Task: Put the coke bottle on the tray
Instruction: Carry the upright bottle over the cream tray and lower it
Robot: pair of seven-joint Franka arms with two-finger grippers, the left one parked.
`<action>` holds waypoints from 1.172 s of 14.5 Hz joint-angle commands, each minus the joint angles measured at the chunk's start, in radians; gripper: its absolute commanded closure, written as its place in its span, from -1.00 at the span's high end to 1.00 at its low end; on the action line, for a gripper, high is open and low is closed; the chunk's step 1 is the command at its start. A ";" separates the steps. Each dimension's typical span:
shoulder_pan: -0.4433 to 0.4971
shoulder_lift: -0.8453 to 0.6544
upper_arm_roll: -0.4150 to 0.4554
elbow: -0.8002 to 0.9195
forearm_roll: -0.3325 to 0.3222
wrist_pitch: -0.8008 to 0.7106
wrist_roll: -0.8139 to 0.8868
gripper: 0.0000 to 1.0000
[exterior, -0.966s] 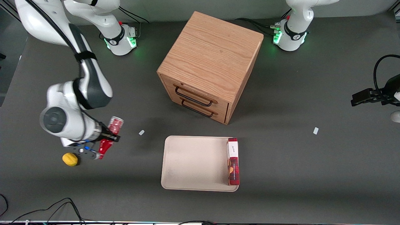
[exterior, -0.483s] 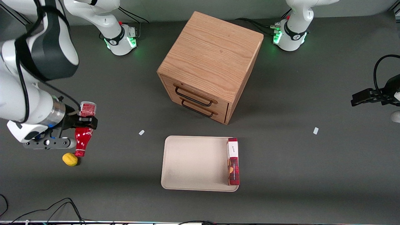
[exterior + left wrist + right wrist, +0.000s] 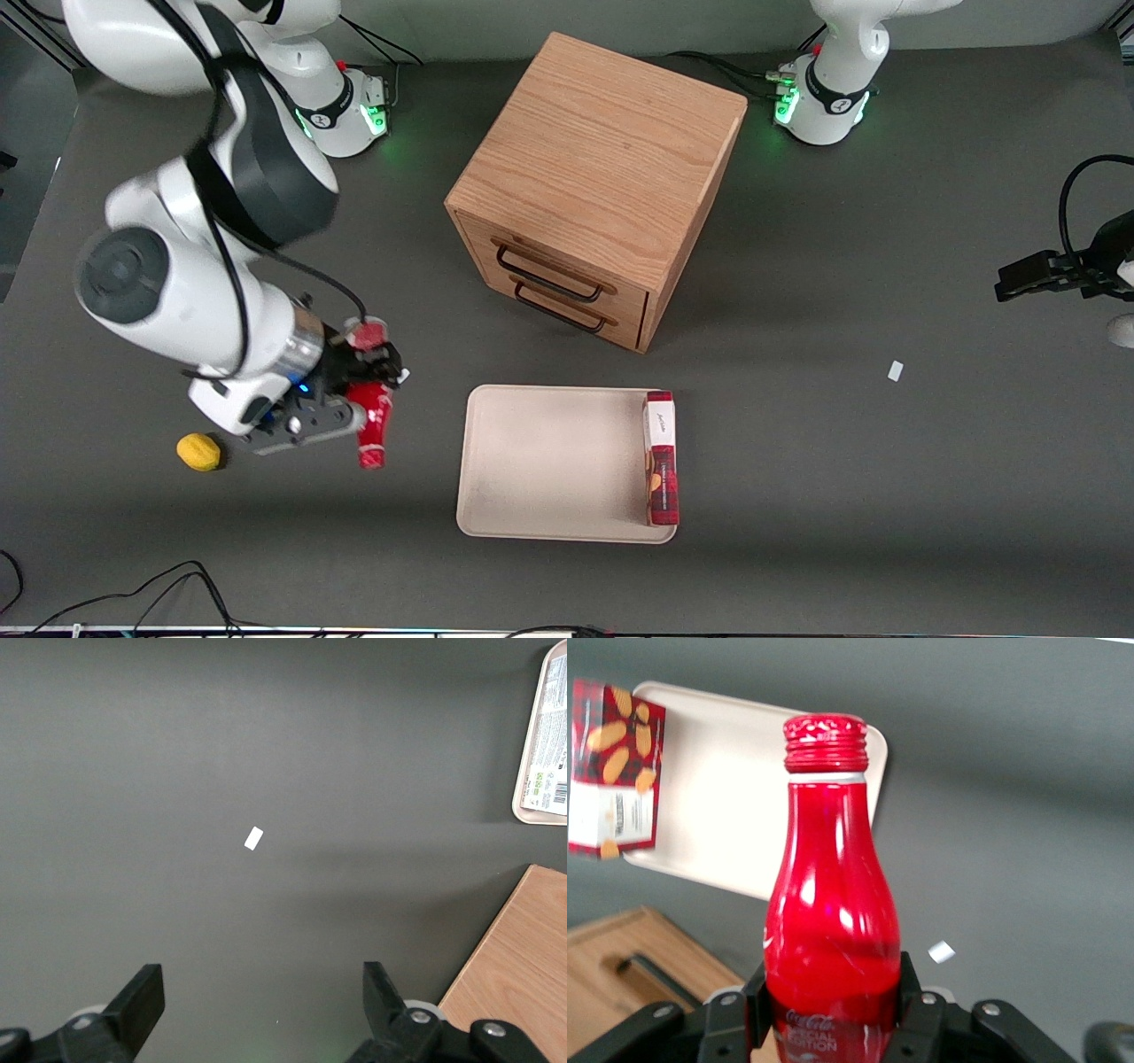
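My right gripper (image 3: 365, 363) is shut on the coke bottle (image 3: 373, 425), a slim red bottle with a red cap, and holds it above the table with its cap toward the front camera. It hangs toward the working arm's end of the table, beside the beige tray (image 3: 549, 461) and apart from it. In the right wrist view the bottle (image 3: 831, 921) stands between the black fingers (image 3: 911, 992), with the tray (image 3: 735, 797) past its neck.
A red plaid box (image 3: 662, 457) lies on the tray's edge toward the parked arm, also in the right wrist view (image 3: 613, 771). A wooden drawer cabinet (image 3: 595, 182) stands farther from the front camera than the tray. A yellow lemon-like object (image 3: 198, 451) lies beside the gripper. A white scrap (image 3: 895, 370) lies on the table.
The right arm has swung toward the tray with the bottle in its grip. The bottle is now closer to the tray and away from the yellow object.
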 commanded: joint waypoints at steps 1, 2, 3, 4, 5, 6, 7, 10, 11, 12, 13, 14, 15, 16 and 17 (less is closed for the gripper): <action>0.018 0.163 0.018 0.081 0.022 0.123 0.157 -1.00; 0.024 0.212 0.018 0.081 0.024 0.178 0.220 -1.00; 0.028 0.247 0.019 0.080 0.024 0.223 0.260 -1.00; 0.035 0.289 0.019 0.080 0.024 0.264 0.276 -1.00; 0.038 0.310 0.019 0.080 0.024 0.292 0.282 -1.00; 0.041 0.341 0.021 0.078 0.024 0.315 0.284 -1.00; 0.053 0.358 0.019 0.074 0.024 0.329 0.284 -1.00; 0.055 0.401 0.019 0.067 0.021 0.367 0.279 -1.00; 0.057 0.410 0.019 0.066 0.016 0.384 0.278 -1.00; 0.057 0.418 0.018 0.064 0.015 0.386 0.272 -1.00; 0.057 0.424 0.015 0.066 0.015 0.389 0.270 -1.00; 0.057 0.433 0.013 0.066 0.015 0.401 0.270 -1.00; 0.057 0.438 0.012 0.064 0.015 0.415 0.269 -1.00; 0.057 0.449 0.010 0.064 0.015 0.424 0.269 -1.00; 0.057 0.456 0.010 0.064 0.015 0.439 0.270 -1.00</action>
